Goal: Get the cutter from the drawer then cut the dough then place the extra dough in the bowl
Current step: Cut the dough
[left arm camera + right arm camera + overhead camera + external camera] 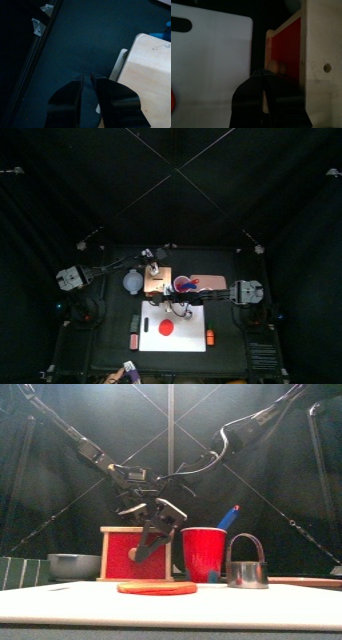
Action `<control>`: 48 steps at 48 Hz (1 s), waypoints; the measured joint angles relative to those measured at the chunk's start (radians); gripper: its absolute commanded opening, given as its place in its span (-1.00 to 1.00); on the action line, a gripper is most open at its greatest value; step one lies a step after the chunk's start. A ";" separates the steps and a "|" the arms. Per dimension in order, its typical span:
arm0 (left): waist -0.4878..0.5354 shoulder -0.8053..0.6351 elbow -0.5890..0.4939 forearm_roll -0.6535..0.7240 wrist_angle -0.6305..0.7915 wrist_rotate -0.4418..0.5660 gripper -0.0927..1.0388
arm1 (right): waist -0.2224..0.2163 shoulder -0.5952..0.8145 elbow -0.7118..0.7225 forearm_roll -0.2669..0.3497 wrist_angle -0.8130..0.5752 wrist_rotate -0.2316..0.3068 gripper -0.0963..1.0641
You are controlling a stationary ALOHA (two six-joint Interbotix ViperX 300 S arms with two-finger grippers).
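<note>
The right gripper [266, 76] has its jaws drawn together with no gap showing, their tips set against the small pale knob [276, 66] on the red drawer front [288, 42] of the wooden box [323, 55]. Whether they pinch the knob or only press on it is hard to judge, since the jaws cover most of it. In the front view this gripper slants down across the red face, and how far the drawer stands out of the box cannot be made out. The left gripper [90, 79] hangs above the bare table just beside the box, its jaws closed to a thin slit with nothing between them. The cutter [245, 571] is out of the drawer and stands upright on the white cutting board [80, 598], toward its right side, open ring down and wire handle arching straight up. The flat red dough [156, 588] lies uncut near the board's middle, apart from the cutter. Behind them the red cup [203, 554] holds a blue knife [229, 517] that leans to the right, and the bowl [74, 565] sits left of the box, partly hidden at the edge.
</note>
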 measured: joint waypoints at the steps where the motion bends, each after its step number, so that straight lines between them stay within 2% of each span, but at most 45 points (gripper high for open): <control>1: 0.000 0.000 0.000 -0.002 -0.006 -0.002 0.31 | 0.000 0.000 0.000 0.000 0.002 0.000 -0.55; 6: 0.005 0.000 0.000 -0.002 -0.040 -0.009 0.32 | 0.008 -0.002 -0.002 0.000 0.002 0.002 -0.55; 15: 0.017 -0.029 0.002 -0.003 -0.083 -0.009 0.32 | 0.061 -0.035 0.008 0.015 0.002 0.002 -0.55; 31: 0.020 -0.129 0.043 -0.021 -0.172 -0.009 0.32 | 0.155 -0.213 0.110 0.081 -0.002 0.002 -0.55; 38: -0.043 -0.181 0.112 -0.063 -0.296 -0.011 0.32 | 0.163 -0.304 0.204 0.115 0.000 0.003 -0.55; 48: -0.184 -0.267 0.247 -0.141 -0.548 -0.006 0.33 | 0.163 -0.440 0.322 0.166 0.006 0.006 -0.55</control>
